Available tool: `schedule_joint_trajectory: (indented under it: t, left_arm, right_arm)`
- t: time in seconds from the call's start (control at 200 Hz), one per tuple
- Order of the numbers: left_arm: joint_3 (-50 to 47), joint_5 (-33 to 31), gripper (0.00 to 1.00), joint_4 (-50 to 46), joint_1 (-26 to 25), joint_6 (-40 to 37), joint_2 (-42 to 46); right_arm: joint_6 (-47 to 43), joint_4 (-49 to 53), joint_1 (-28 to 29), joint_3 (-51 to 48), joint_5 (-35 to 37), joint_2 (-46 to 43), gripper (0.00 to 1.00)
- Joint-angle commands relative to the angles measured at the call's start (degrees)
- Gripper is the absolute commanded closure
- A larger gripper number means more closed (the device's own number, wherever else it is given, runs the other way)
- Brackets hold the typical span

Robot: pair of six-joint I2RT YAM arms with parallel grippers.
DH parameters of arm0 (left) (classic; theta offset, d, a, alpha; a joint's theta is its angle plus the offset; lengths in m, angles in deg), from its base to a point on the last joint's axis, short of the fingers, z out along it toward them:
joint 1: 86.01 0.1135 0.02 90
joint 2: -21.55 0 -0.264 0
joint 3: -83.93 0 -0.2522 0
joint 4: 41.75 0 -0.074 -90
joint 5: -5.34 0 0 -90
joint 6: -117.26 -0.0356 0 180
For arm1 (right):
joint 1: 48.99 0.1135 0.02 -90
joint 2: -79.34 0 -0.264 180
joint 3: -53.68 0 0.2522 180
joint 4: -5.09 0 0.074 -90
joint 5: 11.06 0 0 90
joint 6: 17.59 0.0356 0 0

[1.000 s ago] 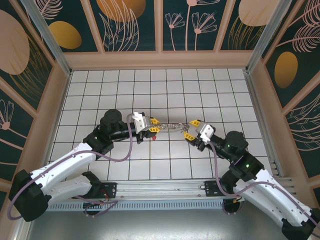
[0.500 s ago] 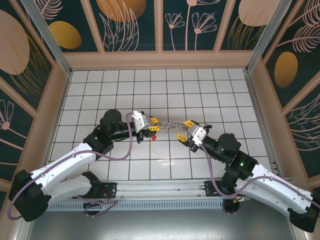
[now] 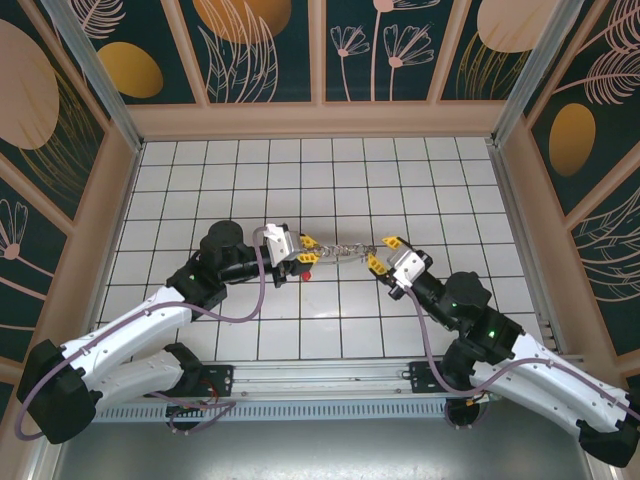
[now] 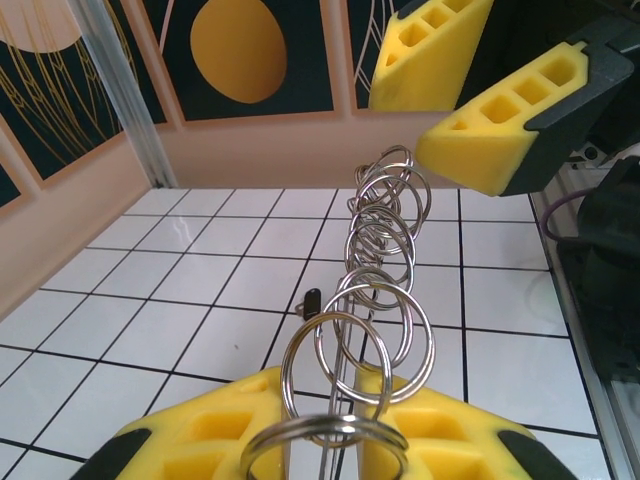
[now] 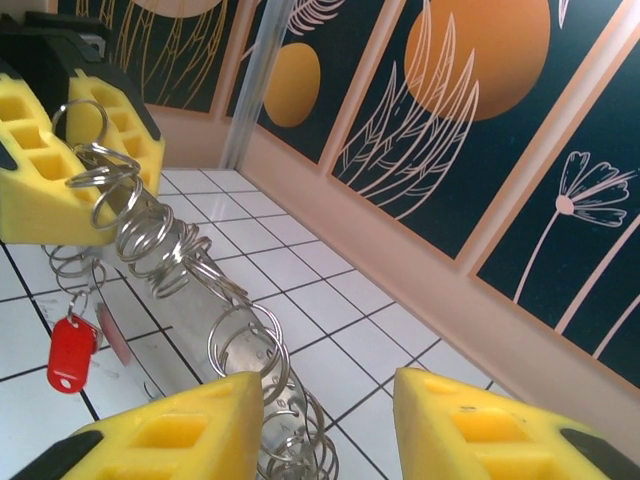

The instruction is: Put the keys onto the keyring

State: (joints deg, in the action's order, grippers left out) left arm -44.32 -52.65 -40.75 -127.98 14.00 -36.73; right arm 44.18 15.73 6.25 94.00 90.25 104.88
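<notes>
Keyring (image 3: 342,249), silvery string of linked loops mid-frame, pinched in left claw (image 3: 313,250); right claw (image 3: 381,252) parted astride far end.

Staring straight down a string of overlapping silver rings (image 4: 385,240), near end pinched in the yellow left gripper (image 4: 322,445), far end just by the right gripper (image 4: 400,130), tips parted. White tiles (image 4: 200,290) underneath.
</notes>
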Motion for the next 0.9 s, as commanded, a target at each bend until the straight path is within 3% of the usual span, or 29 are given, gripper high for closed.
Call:
schedule_joint_trajectory:
  t: [0.0,0.255,0.44,0.531,0.716,0.896]
  left_arm:
    - [-0.1,-0.6,1.0,2.8,0.2,-1.0,1.5]
    - [0.1,-3.1,1.0,4.9,0.2,0.4,2.5]
    - [-1.4,-7.6,1.0,9.6,0.2,3.6,3.5]
    - [-1.8,-6.2,1.0,12.0,0.1,4.9,3.0]
    - [-2.3,-4.4,1.0,13.9,0.2,5.2,2.6]
    - [-2.7,-0.5,1.0,15.4,0.2,5.1,2.0]
  right_arm:
    - [0.0,1.3,0.4,-0.3,3.8,-0.7,0.62]
    - [2.1,5.4,-0.1,-0.1,-0.1,-3.3,0.59]
    - [4.9,4.8,-0.4,0.0,-17.2,-8.3,0.54]
    - [8.2,-0.7,-0.4,-1.7,-25.2,-7.1,0.54]
    - [18.1,-16.2,-2.2,-5.1,-24.7,-2.7,0.58]
    - [26.5,-25.2,-9.9,-8.5,-30.4,-2.9,0.54]
